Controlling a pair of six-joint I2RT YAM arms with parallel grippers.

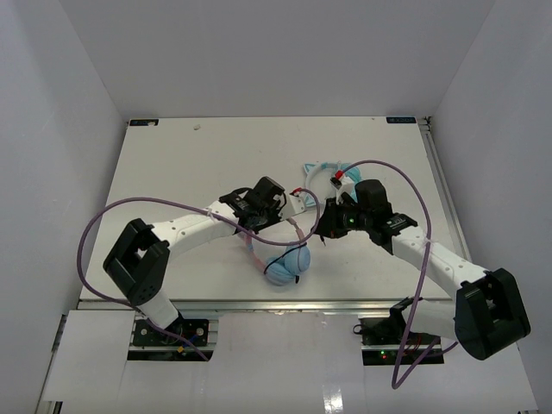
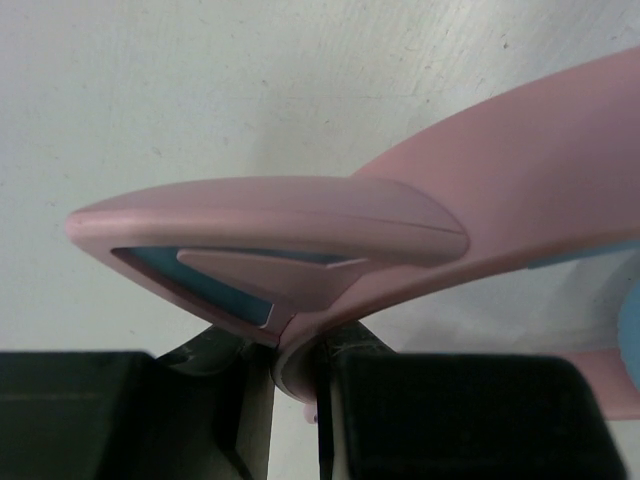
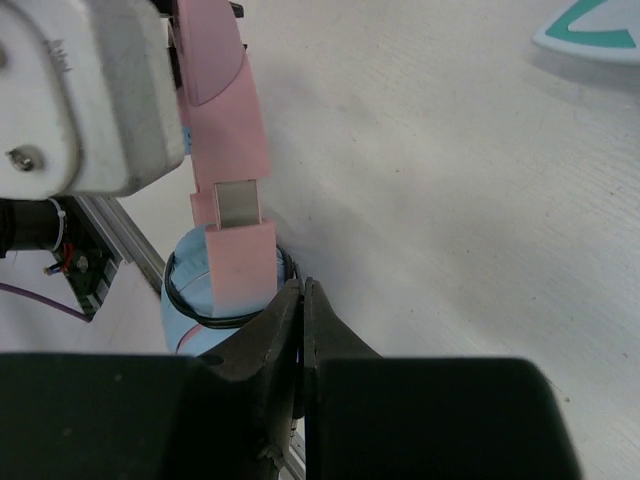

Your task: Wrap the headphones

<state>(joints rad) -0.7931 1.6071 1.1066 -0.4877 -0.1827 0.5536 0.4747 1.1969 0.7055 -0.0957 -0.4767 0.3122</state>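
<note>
Mid-table, left claw point(image 2: 297, 375) pinches the headphones point(image 2: 480, 200) by the pink band; right claw point(image 3: 302, 300) is pressed together beside them.

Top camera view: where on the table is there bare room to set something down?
Bare: the table's far-left stretch, between the back wall and the left arm; also the near strip between the headphones and the right arm. Crowded: the middle, where left gripper and right gripper meet, with the teal pair just behind.

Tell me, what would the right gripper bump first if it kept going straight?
The light-blue ear cup of the pink headphones, ringed by black cable. The right gripper, shut, is nearly on it; whether it touches is unclear.
</note>
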